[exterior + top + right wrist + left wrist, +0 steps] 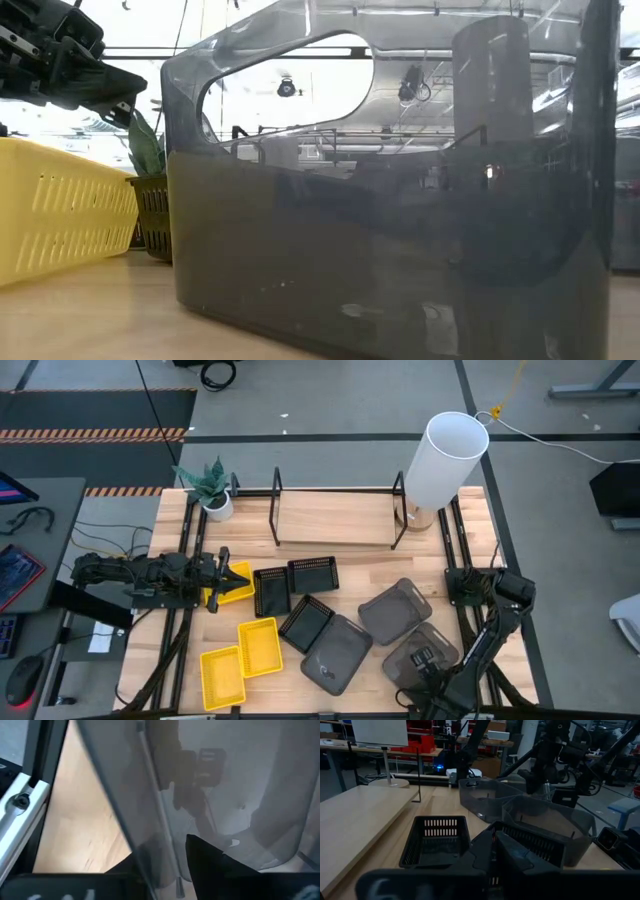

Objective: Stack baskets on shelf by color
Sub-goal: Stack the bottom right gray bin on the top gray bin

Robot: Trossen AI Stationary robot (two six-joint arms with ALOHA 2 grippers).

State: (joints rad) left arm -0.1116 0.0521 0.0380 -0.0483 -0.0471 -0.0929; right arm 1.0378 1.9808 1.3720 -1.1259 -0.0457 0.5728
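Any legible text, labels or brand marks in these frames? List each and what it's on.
None readable in any view.
Yellow baskets, black baskets, grey baskets and the shelf: no markings visible.
White board on a stand in the room behind the table: blank.
Red bins in the background: any labels are too small to read.

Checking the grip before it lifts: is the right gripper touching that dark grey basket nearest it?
Touching. In the right wrist view the right gripper has the dark grey basket's wall running between its fingers, pressed against one.
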